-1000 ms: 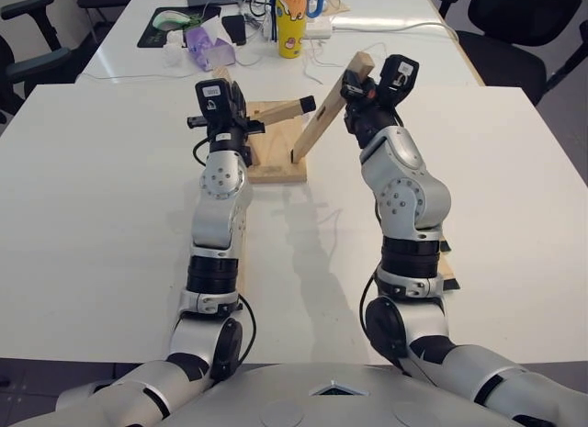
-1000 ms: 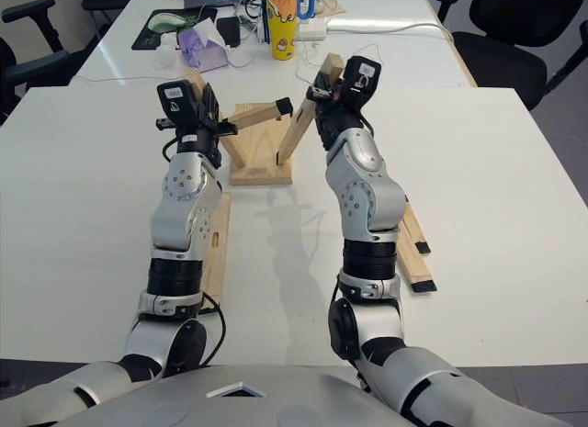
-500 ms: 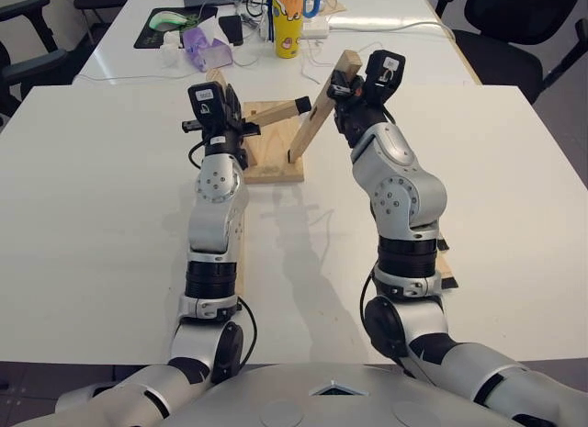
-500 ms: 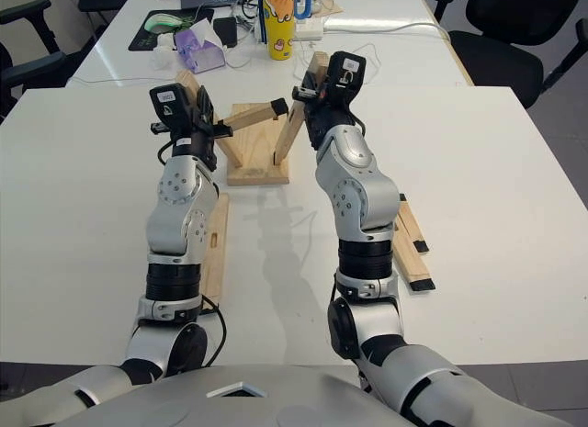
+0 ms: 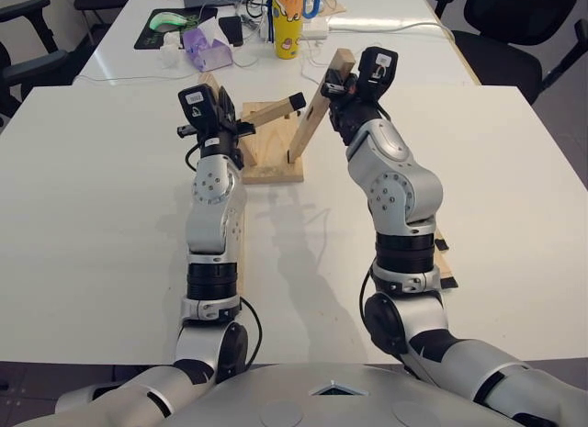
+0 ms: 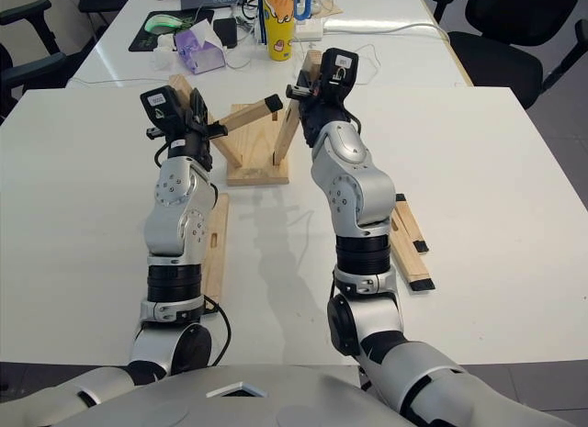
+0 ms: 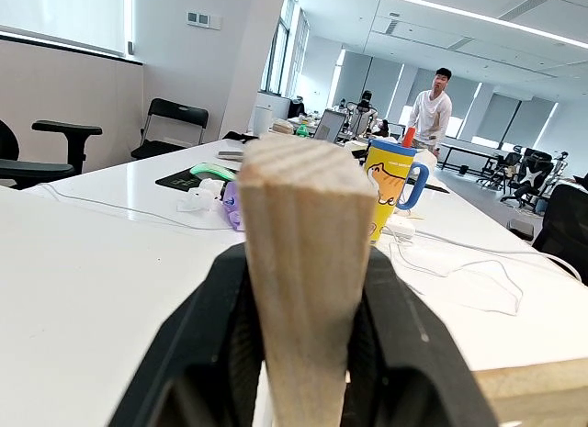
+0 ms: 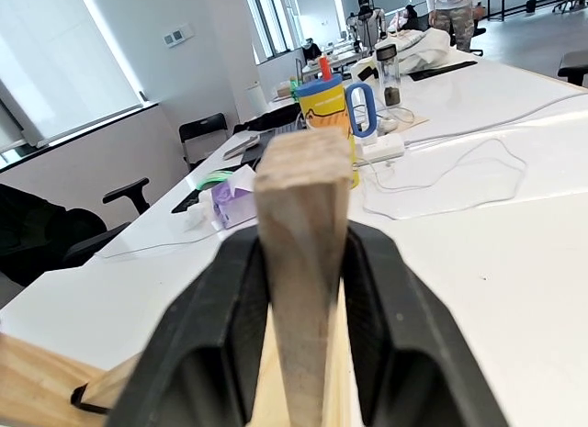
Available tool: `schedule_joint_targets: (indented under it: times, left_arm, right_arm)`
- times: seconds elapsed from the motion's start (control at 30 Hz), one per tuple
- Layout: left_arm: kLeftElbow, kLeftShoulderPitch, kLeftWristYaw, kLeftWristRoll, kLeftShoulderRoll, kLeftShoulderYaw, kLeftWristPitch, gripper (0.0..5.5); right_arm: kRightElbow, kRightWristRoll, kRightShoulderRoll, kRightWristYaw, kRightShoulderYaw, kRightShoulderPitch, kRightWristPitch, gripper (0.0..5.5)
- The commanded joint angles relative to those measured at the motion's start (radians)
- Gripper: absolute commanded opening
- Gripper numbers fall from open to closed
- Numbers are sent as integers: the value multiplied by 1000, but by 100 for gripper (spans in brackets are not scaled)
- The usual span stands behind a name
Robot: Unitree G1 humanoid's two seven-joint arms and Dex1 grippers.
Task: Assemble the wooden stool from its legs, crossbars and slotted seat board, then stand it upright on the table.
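Both arms have swung slightly toward the bench's point(image 5: 92, 216) left edge, carrying their legs along, while the seat board point(image 5: 274, 172) stays flat near the middle of the far edge. Above it sit the left gripper point(image 5: 219, 126) and the right gripper point(image 5: 338, 85). From close up, the wrist views show the left jaws clamped on the left leg point(image 7: 303, 216) and the right jaws clamped on the right leg point(image 8: 301, 243). A black-capped third leg point(image 5: 276, 108) slants up over the board. More plainly in the right eye view, a loose bar point(image 6: 217, 239) lies beside the left forearm and two more bars point(image 6: 409, 252) lie beside the right.
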Motion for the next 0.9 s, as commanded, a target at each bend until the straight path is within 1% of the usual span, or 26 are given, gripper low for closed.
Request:
schedule_joint_targets:
  times: [0.03, 0.13, 0.23, 0.3, 0.4, 0.57, 0.73, 0.9]
  left_arm:
    - [59, 67, -17, -45, -37, 1, 66, 104]
    - [53, 74, -16, -49, -40, 3, 69, 104]
    - [43, 79, -11, -60, -45, 16, 70, 104]
    - [34, 85, -11, -85, -58, 33, 57, 104]
    - [31, 97, -15, -162, -91, 90, 45, 104]
    - [51, 133, -25, -335, -138, 202, 61, 107]
    - [50, 148, -27, -365, -142, 196, 71, 107]
    - [20, 136, -25, -361, -135, 167, 81, 107]
  right_arm:
    - [192, 67, 91, 35, 17, 88, 222, 103]
    - [213, 87, 109, 26, -13, 95, 246, 103]
    - [210, 95, 112, 42, 2, 78, 254, 103]
    - [222, 81, 109, 52, 23, 49, 224, 103]
    - [240, 62, 110, 69, 59, 28, 199, 103]
    - [263, 63, 119, 76, 85, 29, 189, 103]
    - [271, 56, 129, 75, 118, 12, 169, 103]
    - [330, 24, 120, 83, 169, 29, 165, 103]
